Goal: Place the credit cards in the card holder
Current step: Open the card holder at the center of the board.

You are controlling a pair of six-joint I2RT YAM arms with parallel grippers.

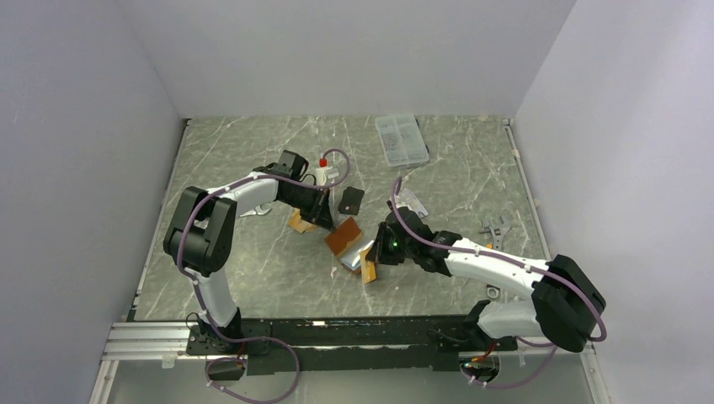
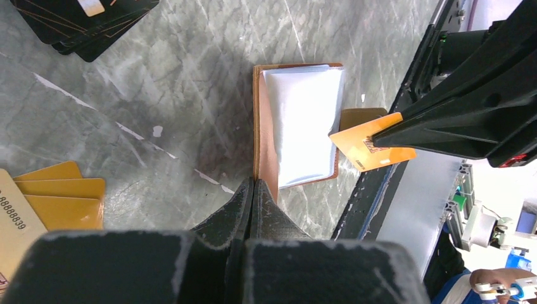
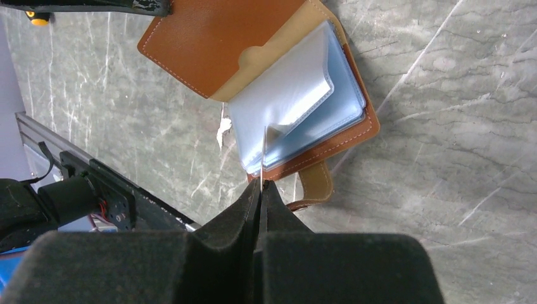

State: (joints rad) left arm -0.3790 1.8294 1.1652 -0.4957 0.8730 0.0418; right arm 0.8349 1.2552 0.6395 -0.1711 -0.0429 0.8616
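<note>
Top external view: the card holder (image 1: 345,241) is seen lying open near the middle of the marble table (image 1: 253,278), between the two arms. The left gripper (image 1: 326,217) is clenched on the edge of its brown cover, at about 10 o'clock from the holder. The right gripper (image 1: 375,259) is clamped on an orange-tan card (image 1: 368,272) at about 4 o'clock from it.

A small stack of black cards (image 1: 350,199) is placed at 12 o'clock from the holder, just apart from it. More orange-tan cards (image 1: 298,222) are fanned at 9 o'clock, partly hidden by the left wrist. A clear compartment box (image 1: 401,139) is set well apart at 1 o'clock, near the back wall.

From the left wrist, the fingers are shown pressed together on the cover's edge, with the pale pockets (image 2: 304,120) spread open beyond. On the held card a dark patch of print can be made out but not read. At 8 o'clock in that view a pale card (image 2: 11,218) bears a row of digits, mostly eights, ending in 89.

From the right wrist, the held card is seen edge-on, as a thin line rising from the closed fingertips to the lip of a clear sleeve. The snap tab (image 3: 316,183) is laid on the table just right of the fingers.
</note>
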